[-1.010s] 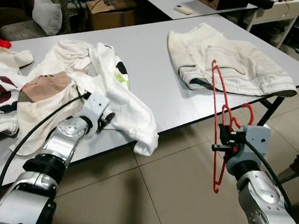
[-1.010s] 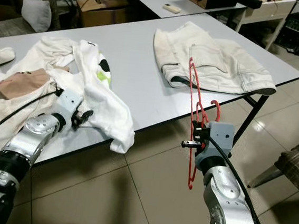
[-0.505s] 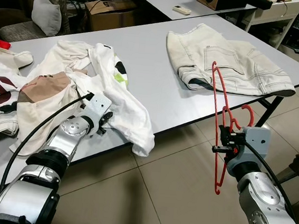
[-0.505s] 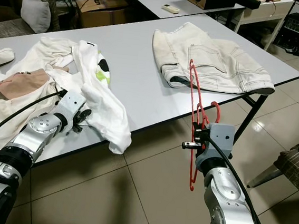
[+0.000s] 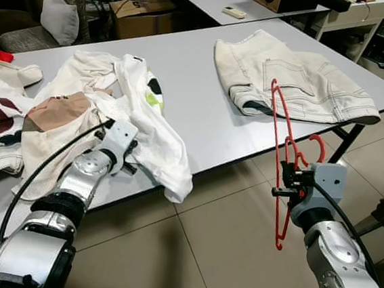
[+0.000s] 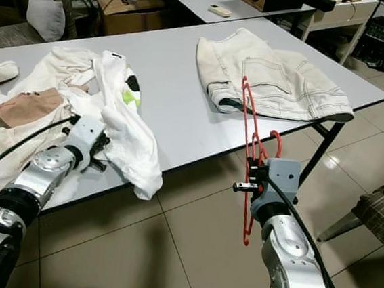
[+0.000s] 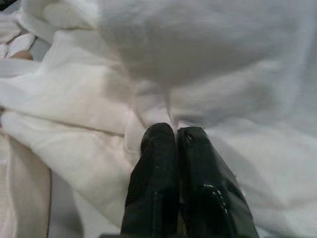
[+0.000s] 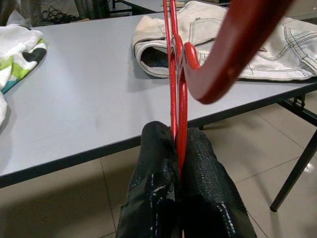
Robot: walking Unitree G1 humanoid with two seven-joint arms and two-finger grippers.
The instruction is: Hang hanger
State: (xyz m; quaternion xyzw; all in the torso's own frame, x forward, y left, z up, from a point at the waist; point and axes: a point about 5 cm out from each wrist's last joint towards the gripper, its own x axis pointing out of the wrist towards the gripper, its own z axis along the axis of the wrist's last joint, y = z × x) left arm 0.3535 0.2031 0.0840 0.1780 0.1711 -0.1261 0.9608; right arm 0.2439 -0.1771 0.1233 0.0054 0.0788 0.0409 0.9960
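Right end effector clamps red hanger, long axis upright, off surface edge; left end effector pinches white shirt leftward.

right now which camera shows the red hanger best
The left eye view: the thin red plastic hanger appears whole, upright in the right pincer, beside the grey table edge. The right eye view matches. The right wrist view gives a close-up of its clamped bars.
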